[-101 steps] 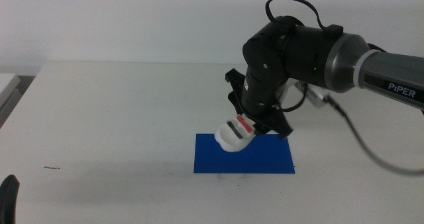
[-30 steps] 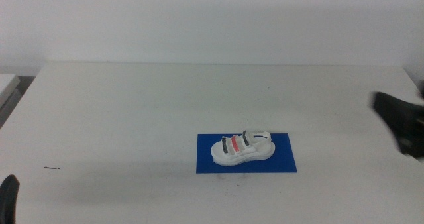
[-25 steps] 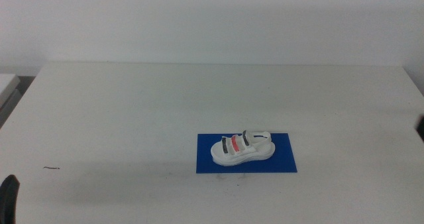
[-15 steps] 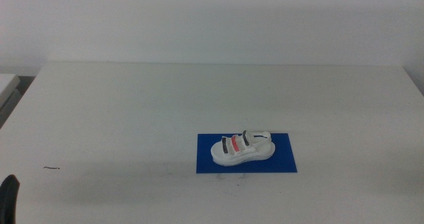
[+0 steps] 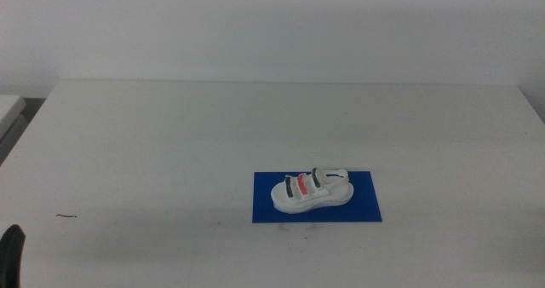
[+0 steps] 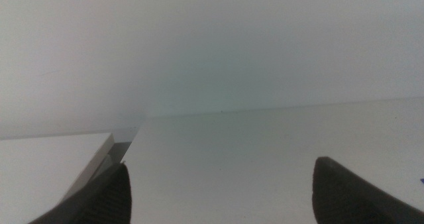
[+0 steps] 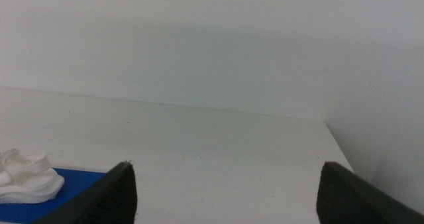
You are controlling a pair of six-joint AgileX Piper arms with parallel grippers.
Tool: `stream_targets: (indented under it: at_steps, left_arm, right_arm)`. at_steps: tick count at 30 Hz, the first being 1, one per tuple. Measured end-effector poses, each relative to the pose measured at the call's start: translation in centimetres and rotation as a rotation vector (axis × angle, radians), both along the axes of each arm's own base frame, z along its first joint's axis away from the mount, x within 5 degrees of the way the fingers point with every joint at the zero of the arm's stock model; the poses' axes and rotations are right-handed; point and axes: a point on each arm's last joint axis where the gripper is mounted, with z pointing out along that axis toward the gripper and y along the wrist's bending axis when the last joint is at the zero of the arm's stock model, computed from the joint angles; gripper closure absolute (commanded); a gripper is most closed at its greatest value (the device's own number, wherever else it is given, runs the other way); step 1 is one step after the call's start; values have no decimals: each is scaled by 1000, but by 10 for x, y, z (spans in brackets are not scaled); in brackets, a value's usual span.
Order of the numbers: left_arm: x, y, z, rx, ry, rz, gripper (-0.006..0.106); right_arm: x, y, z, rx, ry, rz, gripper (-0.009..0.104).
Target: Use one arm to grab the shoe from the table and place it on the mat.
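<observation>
- White shoe [image 5: 312, 191] sits upright on the dark-blue mat [image 5: 364, 204], lower centre of your middle view, toe toward the left, heel toward the right.
- Your mat lies flat on the white table [image 5: 170, 143].
- Your left gripper [image 6: 218, 191] shows only as a dark tip at the bottom left corner of the middle view; its jaws stand wide apart, holding nothing.
- Your right gripper [image 7: 228, 191] is spread wide too, empty, with the shoe's end at the lower left of its wrist view.

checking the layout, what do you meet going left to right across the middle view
black left gripper tip at the bottom edge → small dark mark on the white table → small white strapped shoe, resting on the flat dark-blue mat
</observation>
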Motion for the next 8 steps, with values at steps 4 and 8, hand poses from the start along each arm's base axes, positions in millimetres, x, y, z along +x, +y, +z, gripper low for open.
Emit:
stream_targets:
  at_steps: [4,8]
  left_arm:
    - [0,0,0,0,0,0,7]
    - [0,0,0,0,0,0,7]
  right_arm:
    - [0,0,0,10,2,0,14]
    - [0,0,0,10,2,1,14]
